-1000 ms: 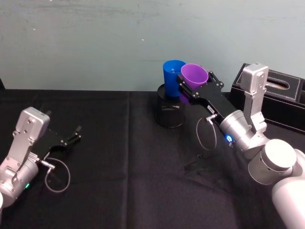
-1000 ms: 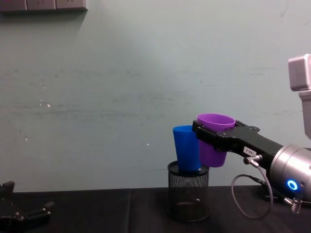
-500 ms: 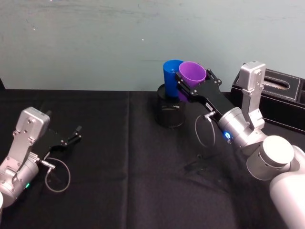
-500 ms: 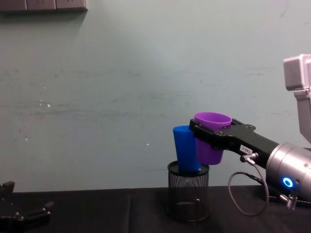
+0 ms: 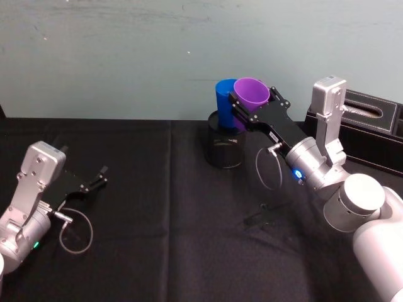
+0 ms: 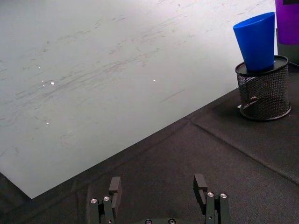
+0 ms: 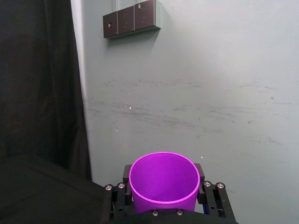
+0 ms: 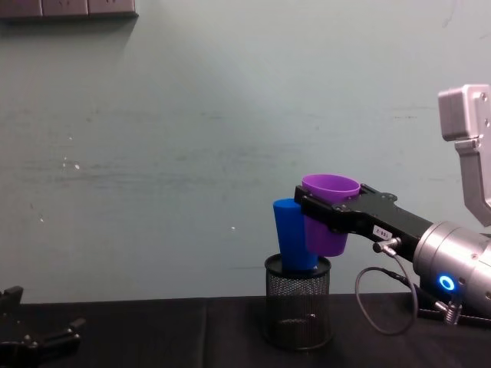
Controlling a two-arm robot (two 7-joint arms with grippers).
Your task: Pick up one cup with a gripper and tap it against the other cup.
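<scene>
The purple cup [image 5: 252, 94] hangs upright in the air with my right gripper [image 5: 252, 104] shut on its sides. It is right beside the blue cup [image 5: 223, 95], and their sides look to be touching. The blue cup stands upright on top of a black mesh holder [image 5: 225, 151]. From the chest, the purple cup [image 8: 331, 188] overlaps the right side of the blue cup [image 8: 289, 234]. In the right wrist view the purple cup [image 7: 164, 182] sits between the jaws. My left gripper [image 5: 99, 177] rests open, low over the table at the far left.
A black box [image 5: 371, 126] stands at the back right, behind my right arm. The black cloth [image 5: 164, 239] covers the table. A pale wall runs close behind the holder [image 8: 298, 307].
My right gripper has carried the purple cup to the left, closing the gap to the blue cup. The left arm has not moved.
</scene>
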